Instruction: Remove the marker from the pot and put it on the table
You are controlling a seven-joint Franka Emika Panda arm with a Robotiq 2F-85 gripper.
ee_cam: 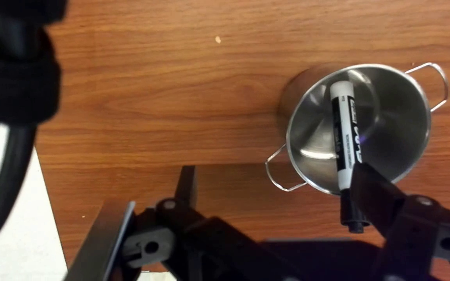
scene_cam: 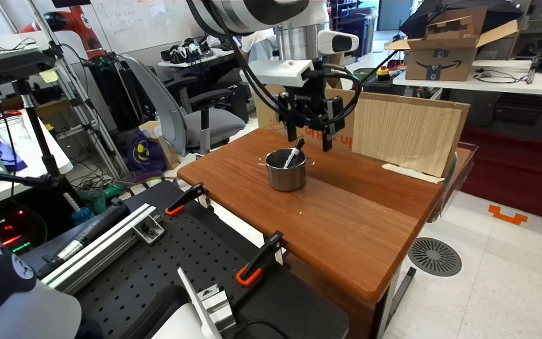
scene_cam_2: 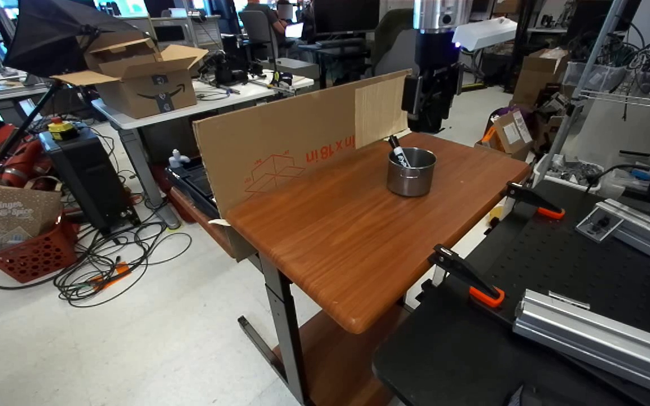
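Close under the gripper (scene_cam: 309,141), whose two black fingers (ee_cam: 377,189) stand spread wide, one marker (ee_cam: 346,144), white-barrelled with a black cap, leans in the single pot (scene_cam: 288,181), cap jutting past the rim, nearer one finger and apart from it. The pot is round, straight-sided shiny metal with two thin wire loop handles. It stands on the table (scene_cam: 337,226), smooth reddish-brown grained wood with rounded corners; two black clamps (scene_cam: 264,255) with orange ends sit beside its long edge.
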